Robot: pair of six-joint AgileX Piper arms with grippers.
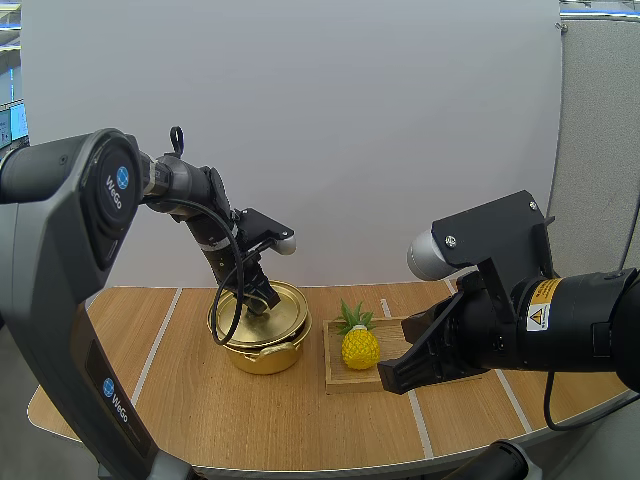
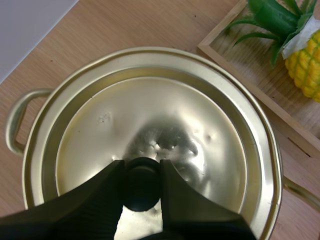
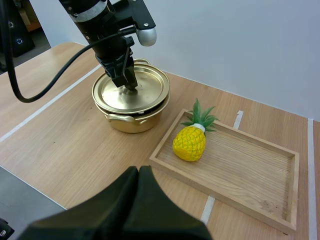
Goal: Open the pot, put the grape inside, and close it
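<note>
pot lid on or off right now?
Just off. The lid is held tilted just above the pot; the left pincer pinches its knob and has lifted it slightly.

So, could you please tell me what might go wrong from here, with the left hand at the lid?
1. The left hand pinches only the small black knob of the lid, which may tilt more or slip when lifted higher.
2. The wooden tray lies close beside the pot, so a lid swung that way might knock the pineapple.
3. That fruit is a pineapple, not a grape, and the right hand is shut, away from it.
</note>
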